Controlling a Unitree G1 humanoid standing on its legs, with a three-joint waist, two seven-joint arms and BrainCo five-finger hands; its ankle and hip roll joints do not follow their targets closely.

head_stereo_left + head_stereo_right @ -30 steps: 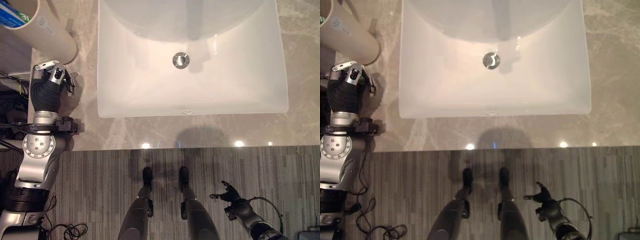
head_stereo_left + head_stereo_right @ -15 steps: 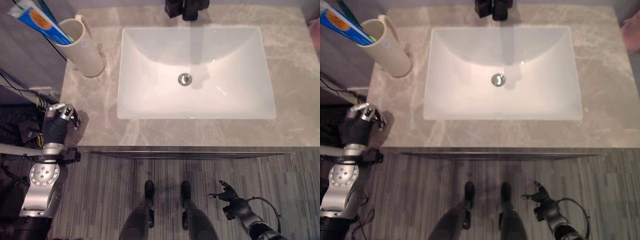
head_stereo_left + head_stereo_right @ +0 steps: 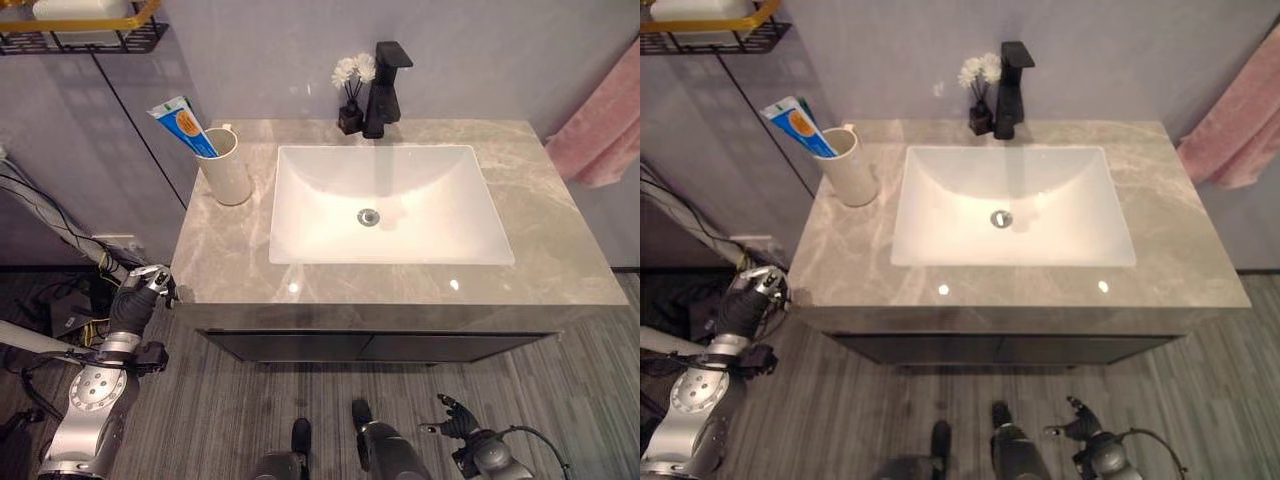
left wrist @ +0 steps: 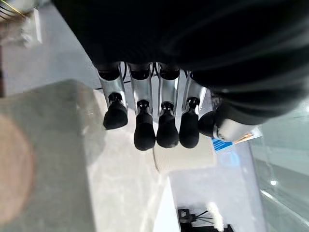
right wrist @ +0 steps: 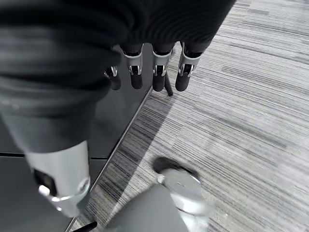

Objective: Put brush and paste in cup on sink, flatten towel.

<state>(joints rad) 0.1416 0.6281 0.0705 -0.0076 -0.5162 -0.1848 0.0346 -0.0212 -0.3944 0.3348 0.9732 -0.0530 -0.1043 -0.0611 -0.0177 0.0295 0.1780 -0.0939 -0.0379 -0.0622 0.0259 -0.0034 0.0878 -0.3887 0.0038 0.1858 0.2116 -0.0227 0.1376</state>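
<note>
A cream cup [image 3: 226, 168] stands on the grey marble counter [image 3: 230, 270] left of the white sink [image 3: 300, 200]. A blue and white toothpaste tube [image 3: 180, 122] leans out of the cup, with a green toothbrush tip [image 3: 805, 103] behind it. A pink towel [image 3: 605, 130] hangs in folds at the far right. My left hand [image 3: 138, 296] hovers off the counter's front left corner, fingers relaxed and holding nothing; its wrist view shows the cup [image 4: 186, 157] past the fingertips. Low over the floor, my right hand [image 3: 452, 418] has its fingers spread and holds nothing.
A black faucet [image 3: 385, 85] and a small dark vase of white flowers [image 3: 350, 95] stand at the back of the counter. A black wire shelf with a gold rim [image 3: 80, 30] is on the wall at upper left. Dark cabinet doors [image 3: 370, 347] sit under the counter.
The camera has pulled back, so the whole vanity now shows. My left hand has come off the counter by the cup to beside its front left corner. The right hand stays low.
</note>
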